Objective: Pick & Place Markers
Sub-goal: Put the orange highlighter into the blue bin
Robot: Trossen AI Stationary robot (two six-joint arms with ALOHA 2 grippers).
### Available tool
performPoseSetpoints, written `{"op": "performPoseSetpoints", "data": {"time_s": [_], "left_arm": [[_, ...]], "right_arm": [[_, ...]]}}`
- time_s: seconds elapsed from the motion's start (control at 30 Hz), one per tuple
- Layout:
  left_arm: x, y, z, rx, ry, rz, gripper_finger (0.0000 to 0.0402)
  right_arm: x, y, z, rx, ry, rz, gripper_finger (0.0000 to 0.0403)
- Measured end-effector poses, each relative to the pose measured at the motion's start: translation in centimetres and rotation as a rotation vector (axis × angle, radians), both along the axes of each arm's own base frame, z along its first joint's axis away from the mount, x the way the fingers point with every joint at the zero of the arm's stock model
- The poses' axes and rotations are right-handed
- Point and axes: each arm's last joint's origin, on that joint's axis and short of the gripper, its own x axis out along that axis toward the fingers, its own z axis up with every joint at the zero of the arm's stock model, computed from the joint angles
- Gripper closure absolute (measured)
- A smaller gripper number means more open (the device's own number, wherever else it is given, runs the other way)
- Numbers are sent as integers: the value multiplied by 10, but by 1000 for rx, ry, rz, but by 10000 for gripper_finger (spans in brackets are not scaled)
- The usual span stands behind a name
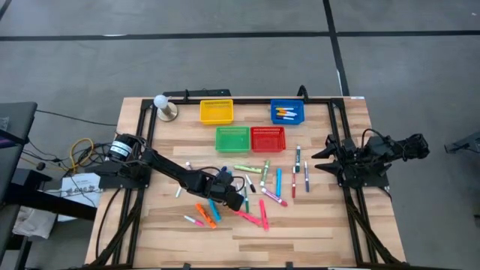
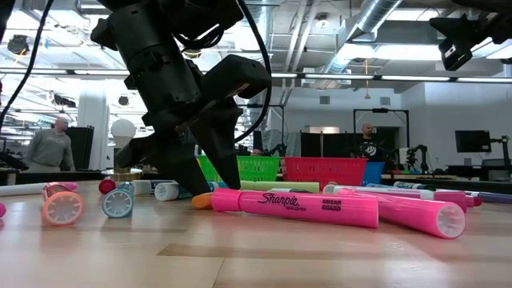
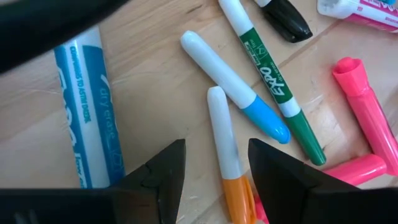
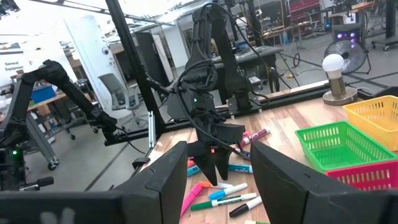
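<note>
Many markers lie scattered on the wooden table (image 1: 315, 232). My left gripper (image 3: 214, 171) points steeply down over the pile (image 1: 229, 196), open. Its two fingers stand on either side of a white marker with an orange cap (image 3: 222, 143), which lies flat on the table and runs along the fingers. Beside it lie a white marker with a blue cap (image 3: 236, 87), a green Expo marker (image 3: 273, 74) and a thick blue marker (image 3: 90, 106). In the low view its fingertips (image 2: 210, 180) reach down close to the tabletop. My right gripper (image 1: 321, 159) waits open at the table's right edge.
Yellow (image 1: 216, 111), blue (image 1: 287, 112), green (image 1: 232, 138) and red (image 1: 268, 138) mesh baskets stand at the far middle; the blue one holds a few markers. A lamp bulb (image 1: 163, 106) stands far left. Pink highlighters (image 2: 296, 208) lie near the front. People stand in the room behind.
</note>
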Motion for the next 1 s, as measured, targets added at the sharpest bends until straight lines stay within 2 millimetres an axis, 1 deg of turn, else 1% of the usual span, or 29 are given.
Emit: {"op": "performPoseSetpoints", "data": {"time_s": [0.57,0.77,0.9,1.0], "left_arm": [[-1,1,-2,27,-6,15,229],[-7,3,-8,27,12,12,263],[-8,3,-8,28,15,11,293],[-8,3,-8,28,16,12,308]], "right_arm": [[0,0,0,0,0,0,236],[0,0,0,0,0,0,238],[0,0,0,0,0,0,235],[0,0,0,0,0,0,234]]}}
